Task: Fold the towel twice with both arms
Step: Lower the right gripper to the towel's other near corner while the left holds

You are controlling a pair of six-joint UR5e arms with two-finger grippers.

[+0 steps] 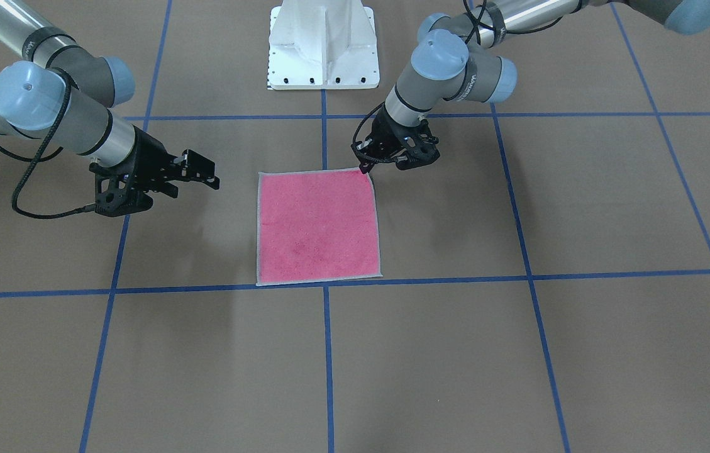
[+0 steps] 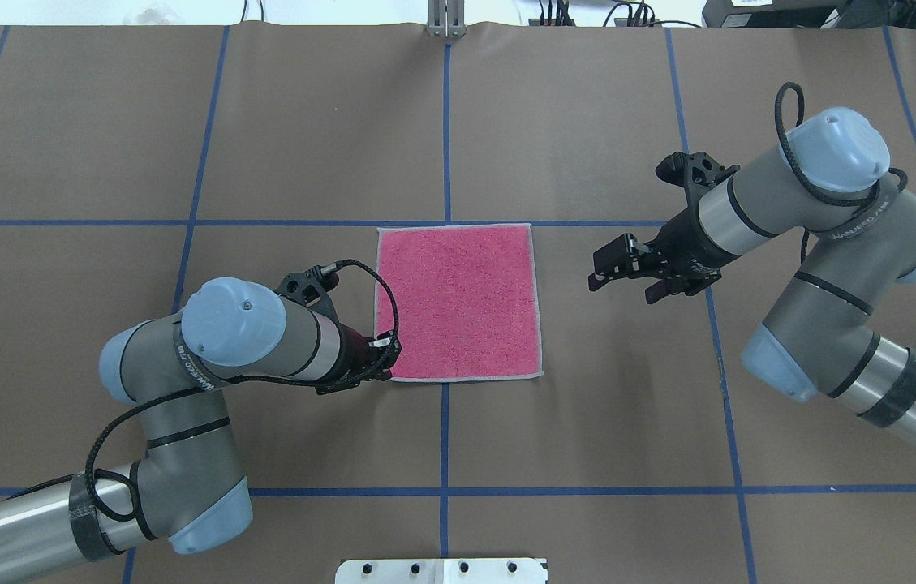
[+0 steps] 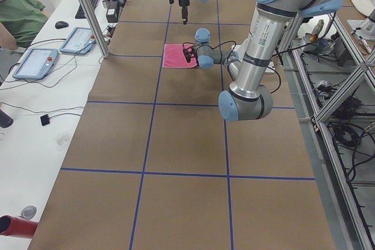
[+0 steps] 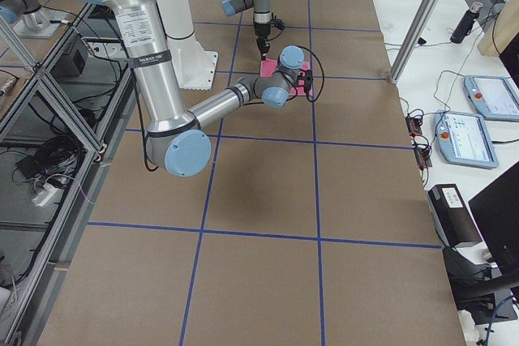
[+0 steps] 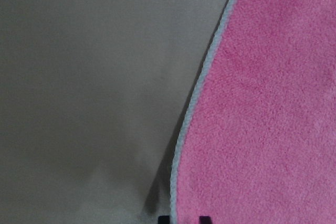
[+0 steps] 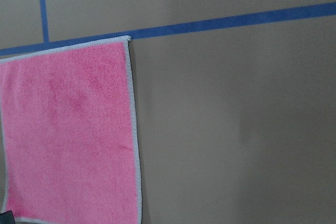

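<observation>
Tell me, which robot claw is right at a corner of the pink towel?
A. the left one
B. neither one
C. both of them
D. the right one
A: the left gripper is down at the corner of the towel nearest the robot on its left side, while the right gripper is off to the side, apart from the cloth.

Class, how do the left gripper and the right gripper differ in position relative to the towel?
The left gripper is at the near-left corner of the towel; the right gripper stands clear of it, bare table between. The left gripper's camera sees the stitched edge close up; the right gripper's takes in much of the towel, so it seems higher. Both are black, two-fingered.
</observation>
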